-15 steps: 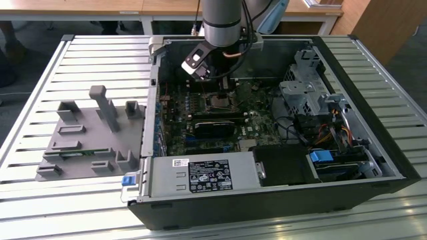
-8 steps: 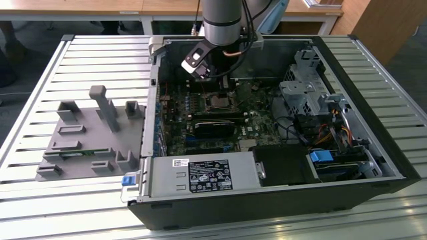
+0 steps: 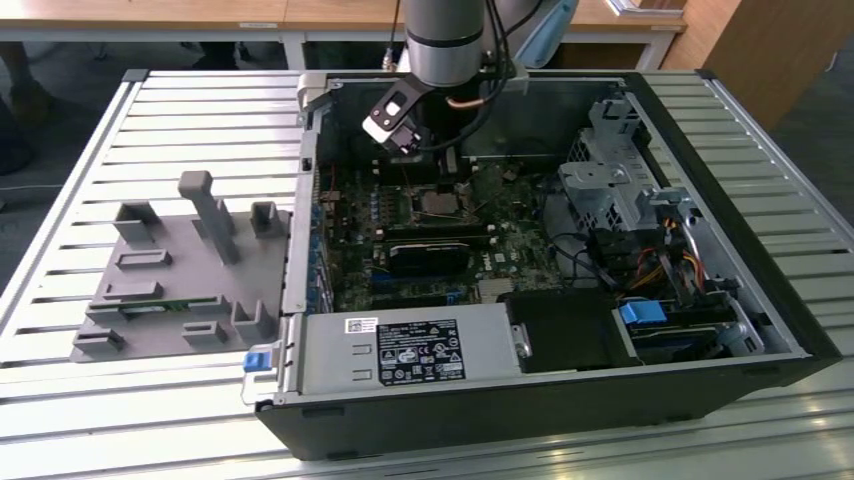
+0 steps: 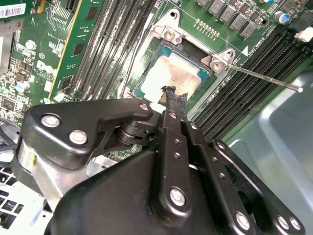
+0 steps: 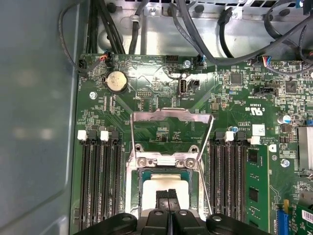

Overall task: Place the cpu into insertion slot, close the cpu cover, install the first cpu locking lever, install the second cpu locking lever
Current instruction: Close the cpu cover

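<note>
Slatted table (image 3: 174,110), computer case (image 3: 534,410), memory slots (image 5: 100,181) flanking cpu (image 4: 176,73), fingers (image 4: 173,100) pressed together atop it

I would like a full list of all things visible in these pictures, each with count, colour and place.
computer case: one, black, open, on the slatted table
circuit board: one, green, inside the case
cpu: one, pale silver, lying in the insertion slot
cpu cover: one, silvery, open, beside the slot
locking levers: two thin silvery rods, beside the slot
graphics card: one, black, on the board
holder: one, grey, on the table, exterior view's left
arm: one, grey, above the case
gripper: one, black, shut, tips over the cpu
</note>
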Motion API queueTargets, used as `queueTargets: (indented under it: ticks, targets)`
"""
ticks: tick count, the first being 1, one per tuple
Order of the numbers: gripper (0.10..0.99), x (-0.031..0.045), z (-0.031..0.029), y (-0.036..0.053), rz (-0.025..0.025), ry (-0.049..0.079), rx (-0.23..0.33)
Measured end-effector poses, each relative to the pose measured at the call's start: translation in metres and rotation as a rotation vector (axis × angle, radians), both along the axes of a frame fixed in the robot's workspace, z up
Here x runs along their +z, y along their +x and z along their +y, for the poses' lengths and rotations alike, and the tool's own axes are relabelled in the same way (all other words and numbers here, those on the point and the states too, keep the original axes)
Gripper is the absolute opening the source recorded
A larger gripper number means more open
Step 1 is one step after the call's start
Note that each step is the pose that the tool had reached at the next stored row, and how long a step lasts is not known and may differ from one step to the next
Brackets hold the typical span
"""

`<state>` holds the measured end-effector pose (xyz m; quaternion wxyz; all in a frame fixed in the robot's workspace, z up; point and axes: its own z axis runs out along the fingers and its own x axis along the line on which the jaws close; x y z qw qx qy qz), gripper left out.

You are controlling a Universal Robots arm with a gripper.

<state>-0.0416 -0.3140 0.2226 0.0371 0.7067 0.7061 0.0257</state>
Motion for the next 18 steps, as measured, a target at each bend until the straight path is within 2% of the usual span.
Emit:
queueTargets:
  ticks: [9,18]
  targets:
    - [0.106,0.0083,0.0000,0.0000,0.0000,0.000,0.000]
    - [0.106,0.0237,0.0000,0.0000,0.0001,0.000,0.000]
